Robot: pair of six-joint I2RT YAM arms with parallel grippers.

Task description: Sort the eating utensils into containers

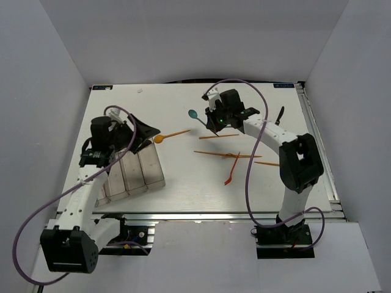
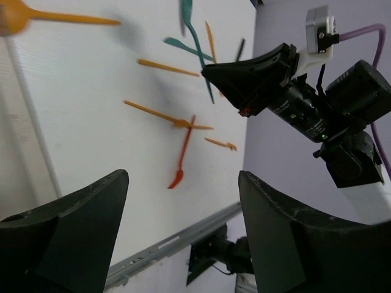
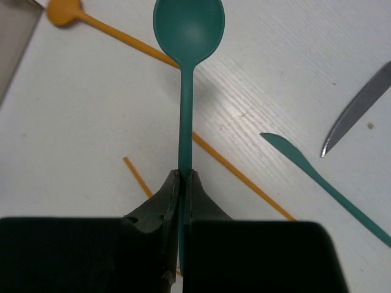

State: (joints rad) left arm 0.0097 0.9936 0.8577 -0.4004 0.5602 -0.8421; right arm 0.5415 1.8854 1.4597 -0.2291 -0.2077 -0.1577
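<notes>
Barely started, I reckon: at the left my left gripper hangs spread wide over the containers, nothing in them that I can spot, with an orange spoon lying just beside. My right gripper is clamped on the handle of the teal spoon. Further right the orange sticks, teal knife and dark knife sit loose on the white worktop, pale walls all round.

surface finishes, right wrist view.
teal spoon: smooth, slightly glossy plastic; fingers: matt black plastic; worktop: white, finely grained, matt; knife blade: grey metal.
</notes>
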